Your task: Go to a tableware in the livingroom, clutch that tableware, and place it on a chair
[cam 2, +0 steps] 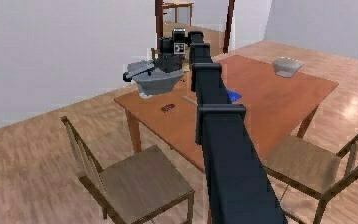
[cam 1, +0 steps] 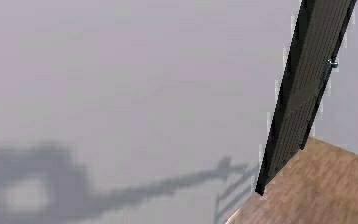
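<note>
Forward view: flat grey wall [cam 1: 137, 80], dark door edge [cam 1: 302, 90], wood-plank floor [cam 1: 317, 185]. Arm side view: brown wooden table [cam 2: 272, 105], slat-back wooden near chair [cam 2: 127, 180], right chair [cam 2: 317, 165]. Grey bowl [cam 2: 286, 67] on the far tabletop, contents can't tell. Gripper [cam 2: 155, 72] at the table's left corner, grey rounded thing [cam 2: 137, 71] at its end; it's held in the jaws. Blue thing [cam 2: 233, 95] beside the dark square arm [cam 2: 222, 140].

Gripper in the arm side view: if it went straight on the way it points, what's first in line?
Likely the grey bowl-like thing right at the end of the gripper, by the table corner. They touch, and it's held. Past it, only bare floor.
</note>
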Controlling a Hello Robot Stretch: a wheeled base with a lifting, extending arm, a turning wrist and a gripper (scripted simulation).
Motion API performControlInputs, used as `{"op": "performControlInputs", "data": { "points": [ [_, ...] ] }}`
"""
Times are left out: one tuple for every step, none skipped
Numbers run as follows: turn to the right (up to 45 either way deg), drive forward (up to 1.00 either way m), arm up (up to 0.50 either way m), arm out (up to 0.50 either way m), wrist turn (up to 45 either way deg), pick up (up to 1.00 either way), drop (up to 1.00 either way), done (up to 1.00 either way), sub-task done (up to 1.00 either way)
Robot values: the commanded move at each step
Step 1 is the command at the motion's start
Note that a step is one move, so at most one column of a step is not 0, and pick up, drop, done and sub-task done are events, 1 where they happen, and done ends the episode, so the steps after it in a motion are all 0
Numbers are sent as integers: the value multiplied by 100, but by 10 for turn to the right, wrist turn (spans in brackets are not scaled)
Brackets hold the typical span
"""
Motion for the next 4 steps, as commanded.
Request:
{"op": "performControlInputs", "data": {
  "points": [
    [0,0,-50,0,0,0,0,0,0],
    [0,0,0,0,0,0,100,0,0],
    [0,0,0,-10,0,0,0,0,0],
    [0,0,0,0,-450,0,0,0,0]
  ]
}}
